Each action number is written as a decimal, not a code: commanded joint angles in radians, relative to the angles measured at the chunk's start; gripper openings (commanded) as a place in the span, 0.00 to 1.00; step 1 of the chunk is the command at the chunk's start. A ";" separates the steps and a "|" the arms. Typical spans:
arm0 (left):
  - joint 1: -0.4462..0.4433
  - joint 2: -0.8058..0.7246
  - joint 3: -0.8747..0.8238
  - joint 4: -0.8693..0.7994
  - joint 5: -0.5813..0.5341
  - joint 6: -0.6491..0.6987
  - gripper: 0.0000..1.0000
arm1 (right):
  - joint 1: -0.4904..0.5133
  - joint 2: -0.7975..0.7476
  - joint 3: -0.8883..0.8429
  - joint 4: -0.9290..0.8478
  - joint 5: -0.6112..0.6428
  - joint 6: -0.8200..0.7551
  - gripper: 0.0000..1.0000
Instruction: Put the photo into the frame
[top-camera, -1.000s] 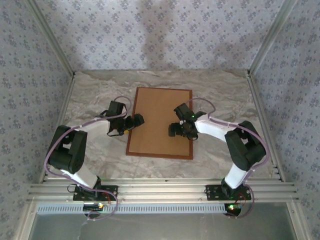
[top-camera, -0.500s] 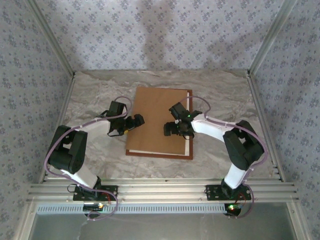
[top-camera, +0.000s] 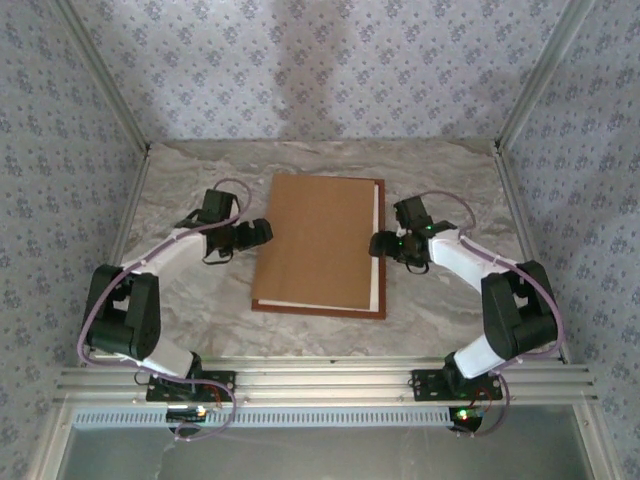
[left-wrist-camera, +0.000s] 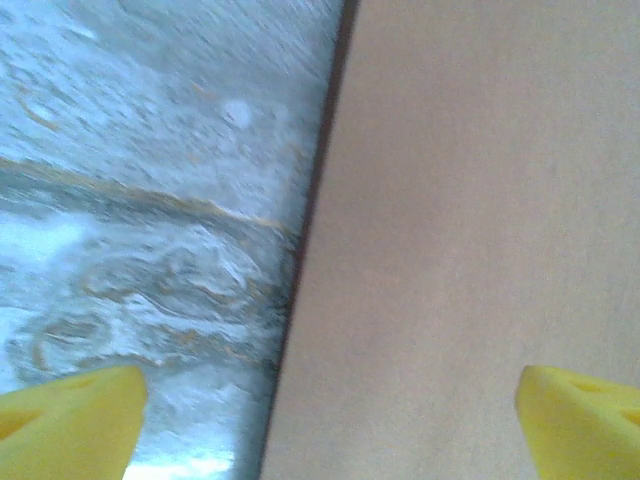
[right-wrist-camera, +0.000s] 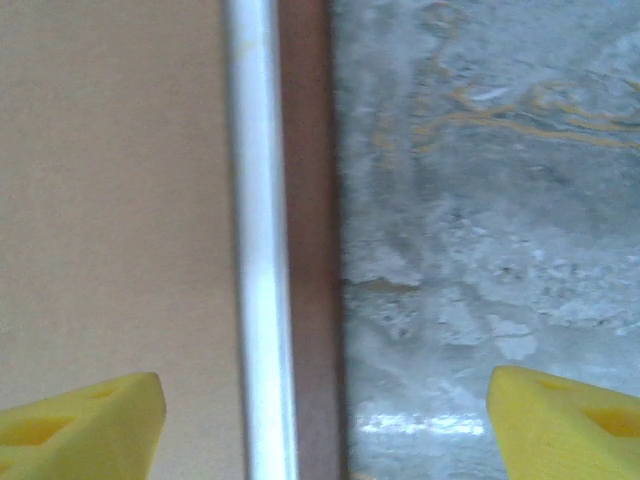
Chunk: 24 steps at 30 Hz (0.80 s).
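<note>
**Both arms out at the frame's sides, jaws spread**

Since 0.5 s ago both grippers have swung outward. The L gripper (top-camera: 262, 232) now sits at the board's left edge. The R gripper (top-camera: 381, 243) is at the right side of the frame (top-camera: 320, 312). The board hasn't shifted in that half sec. It's still skewed left on the frame, w/ a pale strip (top-camera: 377, 205) bared along the right and near edges.

The frame lies flat mid-table (top-camera: 440, 180), long sides running away from the arm bases, and the board covers most of it.

L wrist cam: yellow pads (left-wrist-camera: 70, 420) are set wide apart w/ nothing gripped btwn them. One pad is over the marble, the other over the board, and the board's left edge runs up btwn them.

R wrist cam: pads (right-wrist-camera: 565, 420) are also wide apart and grip nothing. One is over the board, the other over the marble. The pale strip and the reddish-brown moulding run side by side btwn them.

Can't tell whether the R gripper touches the surface.
</note>
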 joint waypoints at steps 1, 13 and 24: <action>0.025 -0.002 0.024 -0.006 0.024 0.058 0.84 | -0.033 -0.013 -0.047 0.078 -0.077 -0.003 0.80; -0.005 0.116 0.032 0.049 0.092 0.042 0.61 | -0.046 0.103 -0.113 0.219 -0.139 0.051 0.66; -0.089 0.134 0.032 0.060 0.106 0.000 0.60 | -0.039 0.152 -0.120 0.268 -0.169 0.070 0.64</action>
